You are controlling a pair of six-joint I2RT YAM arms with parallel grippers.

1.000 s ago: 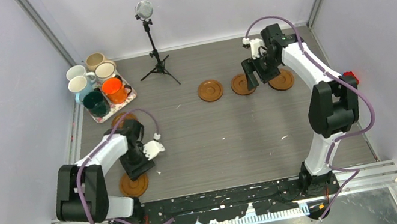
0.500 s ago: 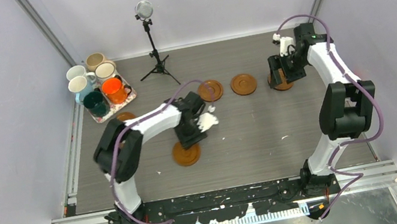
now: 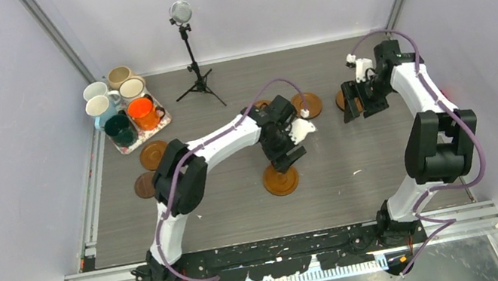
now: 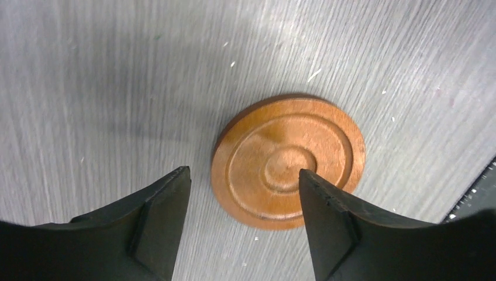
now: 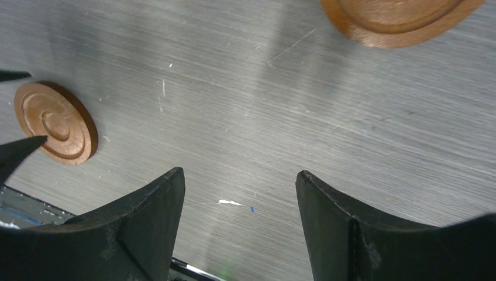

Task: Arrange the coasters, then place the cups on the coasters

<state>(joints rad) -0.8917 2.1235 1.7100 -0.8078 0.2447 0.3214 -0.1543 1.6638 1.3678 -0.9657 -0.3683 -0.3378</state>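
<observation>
While the left gripper [image 4: 243, 171] is hanging with its jaws apart and clamped on nothing, a ringed brown coaster [image 4: 286, 161] is lying flat on the table [image 4: 88, 70] just under its fingertips, the right finger [image 4: 333, 222] overlapping the disc's edge in the wrist view; gripper and coaster are both standing further toward the right arm than half a second ago, and far from the near-left spot of a second ago.

The right gripper [image 5: 238, 172] is hovering with its jaws wide apart over bare table, holding nothing; a second coaster [image 5: 403, 20] is lying just beyond its fingertips, whereas half a second ago the gripper was standing over that disc.

A third coaster [image 3: 316, 102] is lying between the two grippers; a fourth coaster [image 3: 260, 103] is showing only as a sliver behind the left arm.

Well off to the left gripper's left, a fifth coaster [image 3: 154, 155] and a smaller darker coaster [image 3: 145, 186] are lying uncovered; beyond them the cups [image 3: 119, 105] are standing grouped on the floral tray [image 3: 136, 145], unmoved.
</observation>
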